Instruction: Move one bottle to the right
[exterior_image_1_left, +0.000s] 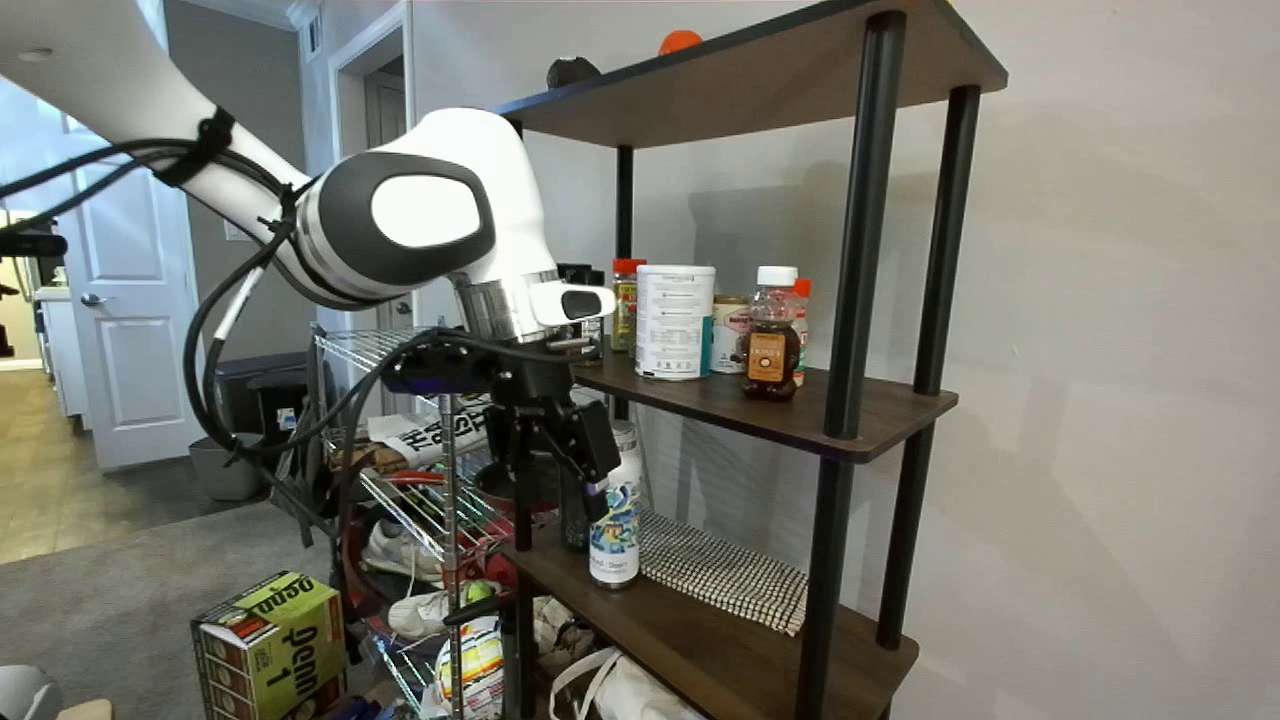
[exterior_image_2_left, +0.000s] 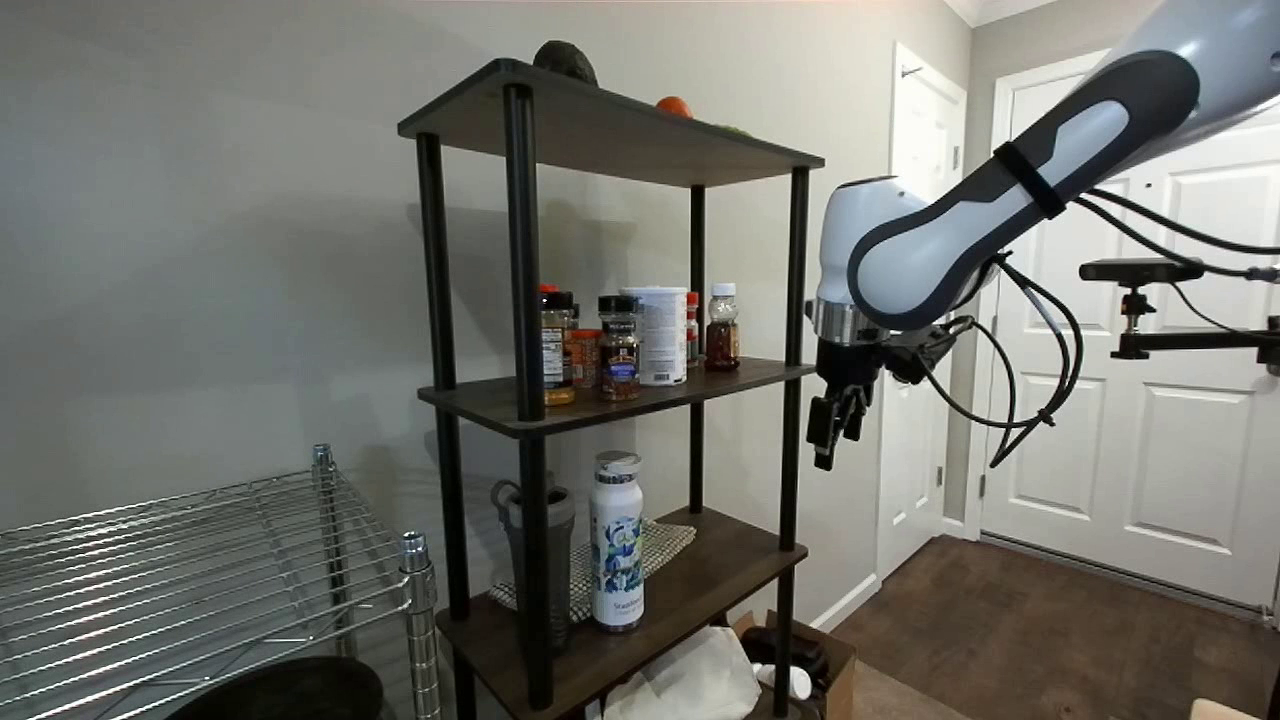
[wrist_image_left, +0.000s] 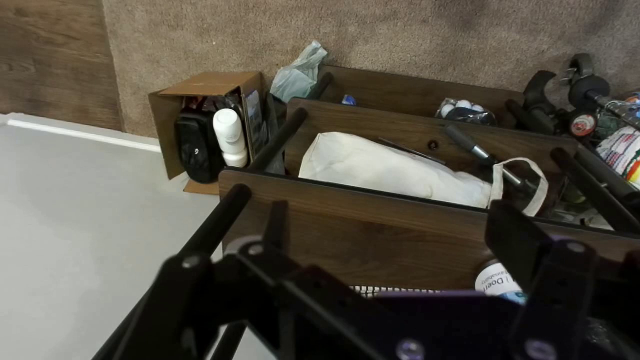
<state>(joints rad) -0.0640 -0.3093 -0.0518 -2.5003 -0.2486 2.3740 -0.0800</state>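
Two small dark-capped spice bottles stand upright at one end of the middle shelf (exterior_image_2_left: 480, 410) in an exterior view. The dark-brown bottle (exterior_image_2_left: 619, 355) has a purple-blue and pale label and stands nearer the front edge. The similar bottle (exterior_image_2_left: 556, 345) has a pale label and yellowish contents, and is partly behind a post. In an exterior view, dark bottles (exterior_image_1_left: 592, 335) are partly hidden behind my wrist. My gripper (exterior_image_2_left: 838, 445) points down, outside the shelf unit's front and below middle-shelf level. In the wrist view my gripper (wrist_image_left: 390, 210) is open and empty; the bottles are out of view.
A white tub (exterior_image_1_left: 675, 320), a white-capped amber bottle (exterior_image_1_left: 770, 340) and red-capped jars (exterior_image_1_left: 625, 300) share the middle shelf. Black posts (exterior_image_2_left: 522, 250) stand at its corners. A white flask (exterior_image_2_left: 618, 540) and dark tumbler (exterior_image_2_left: 560, 560) stand on the lower shelf. A wire rack (exterior_image_2_left: 200, 570) adjoins.
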